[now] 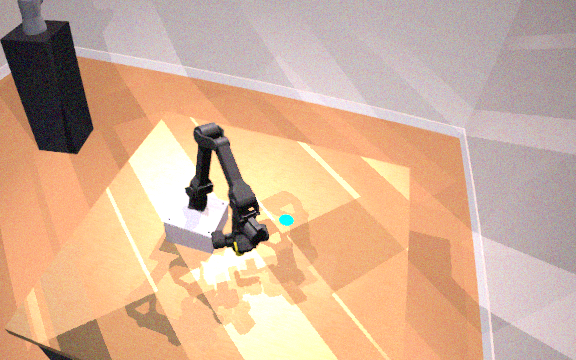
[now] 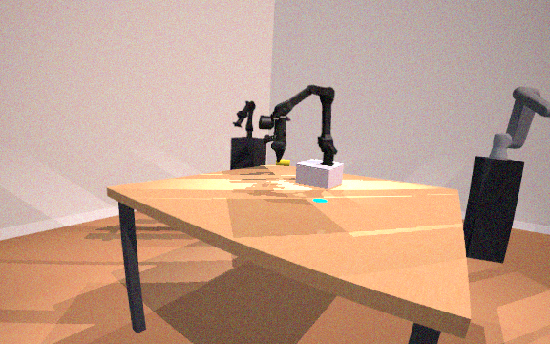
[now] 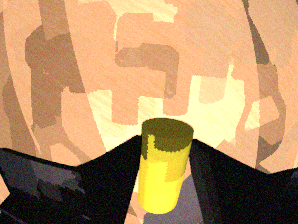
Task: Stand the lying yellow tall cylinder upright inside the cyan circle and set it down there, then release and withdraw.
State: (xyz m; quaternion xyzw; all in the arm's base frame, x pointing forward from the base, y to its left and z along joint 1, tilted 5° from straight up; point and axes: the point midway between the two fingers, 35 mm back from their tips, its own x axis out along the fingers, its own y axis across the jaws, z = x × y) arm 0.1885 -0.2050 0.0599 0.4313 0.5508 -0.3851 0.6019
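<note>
The yellow tall cylinder (image 1: 238,254) (image 2: 284,162) (image 3: 161,180) is held lying roughly level, a little above the table. My gripper (image 2: 279,161) (image 3: 165,143) is shut on it, with one dark finger on each side of the cylinder in the wrist view. In the top view the gripper mostly hides the cylinder. The cyan circle (image 1: 286,220) (image 2: 320,201) lies flat on the table with nothing on it, off to one side of the gripper. It is not visible in the wrist view.
The white base box (image 1: 188,234) (image 2: 319,175) of my arm stands close to the gripper and the held cylinder. The wooden table (image 2: 399,282) carries shadows and bright patches. Black pedestals (image 1: 50,95) (image 2: 495,210) with other arms stand beyond the table.
</note>
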